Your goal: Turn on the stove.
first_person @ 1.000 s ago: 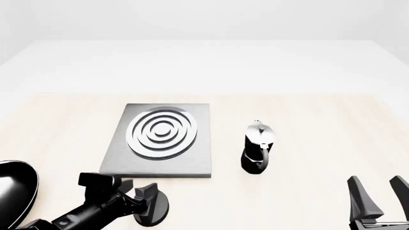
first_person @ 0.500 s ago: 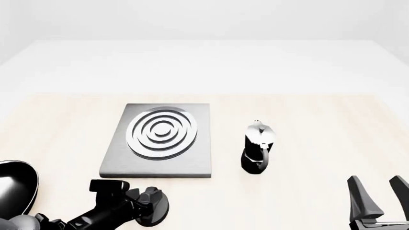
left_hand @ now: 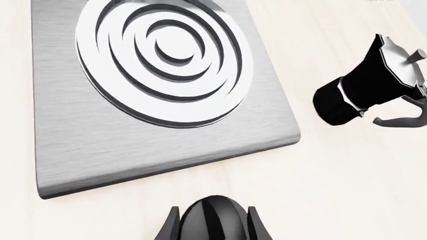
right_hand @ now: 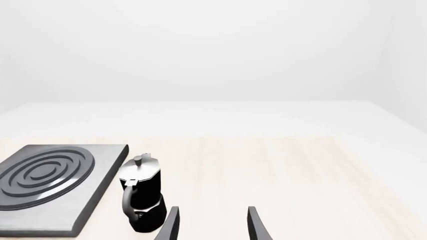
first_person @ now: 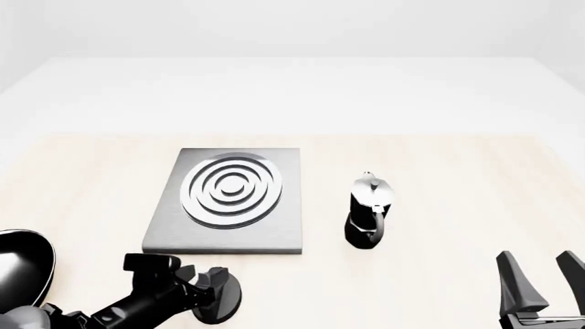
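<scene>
The stove is a brushed-grey square slab (first_person: 274,229) with concentric burner rings (first_person: 232,188), left of the table's centre. It also shows in the left wrist view (left_hand: 100,150). Its black round knob (first_person: 229,305) sits on the table just in front of the slab. My left gripper (first_person: 210,291) is at the knob. In the left wrist view the gripper (left_hand: 213,227) has its fingers open on either side of the knob. My right gripper (first_person: 541,284) is open and empty at the front right, also seen in its own view (right_hand: 212,227).
A black-and-silver moka pot (first_person: 368,214) stands right of the slab; it also shows in the wrist views (left_hand: 363,87) (right_hand: 141,197). A black pan (first_person: 20,271) lies at the front left edge. The wooden tabletop (first_person: 457,178) runs back to a white surface.
My left arm has dropped lower and its wrist has turned at the knob, with a slight shift back in the last half second. The right arm has not moved.
</scene>
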`<state>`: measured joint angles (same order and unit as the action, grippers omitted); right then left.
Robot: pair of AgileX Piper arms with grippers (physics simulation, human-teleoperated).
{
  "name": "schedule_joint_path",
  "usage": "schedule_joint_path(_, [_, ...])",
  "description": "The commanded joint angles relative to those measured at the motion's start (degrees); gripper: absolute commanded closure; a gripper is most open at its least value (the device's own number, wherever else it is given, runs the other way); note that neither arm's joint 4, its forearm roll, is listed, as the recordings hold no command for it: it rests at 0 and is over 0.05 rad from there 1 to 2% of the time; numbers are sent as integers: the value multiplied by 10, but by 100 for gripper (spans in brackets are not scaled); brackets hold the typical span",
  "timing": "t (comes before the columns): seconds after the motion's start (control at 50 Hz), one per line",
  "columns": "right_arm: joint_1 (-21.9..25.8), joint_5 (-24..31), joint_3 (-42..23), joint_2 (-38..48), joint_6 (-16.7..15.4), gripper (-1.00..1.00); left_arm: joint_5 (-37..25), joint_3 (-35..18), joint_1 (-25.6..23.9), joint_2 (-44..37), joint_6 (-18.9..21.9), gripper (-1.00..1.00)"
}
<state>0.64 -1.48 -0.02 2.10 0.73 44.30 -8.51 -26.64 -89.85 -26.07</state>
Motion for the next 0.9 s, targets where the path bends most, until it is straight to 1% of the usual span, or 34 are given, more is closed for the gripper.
schedule_joint_path(0.02, [1, 0, 0, 1, -1, -100, -49, 12, 104, 32, 59, -100])
schedule_joint_path(0.04, [1, -5, 0, 6, -1, -100, -51, 15, 117, 39, 63, -100])
schedule_joint_path(0.14, [1, -8, 0, 10, -2, -100, -53, 16, 113, 42, 61, -100])
schedule_joint_path(0.28, [1, -8, 0, 10, -3, -100, -61, 16, 123, 56, 64, -100])
schedule_joint_path(0.6, [2, -4, 0, 6, -5, -100, -93, 17, 132, 99, 71, -100])
schedule_joint_path(0.7, [2, -8, 0, 12, -5, -100, -138, 13, 135, 165, 90, -100])
schedule_joint_path(0.72, [2, -8, 0, 12, -5, -100, -139, 13, 135, 166, 90, -100])
schedule_joint_path(0.76, [2, -9, 0, 13, -5, -100, -170, 10, 139, 213, 109, -100])
schedule_joint_path(0.82, [2, -7, 0, 10, -5, -100, -217, 7, 145, 284, 128, -100])
schedule_joint_path(0.84, [2, -6, 0, 9, -5, -100, -233, 7, 152, 308, 142, -100])
schedule_joint_path(0.9, [1, -2, 0, 2, -4, -100, -254, 11, 158, 343, 151, -100])
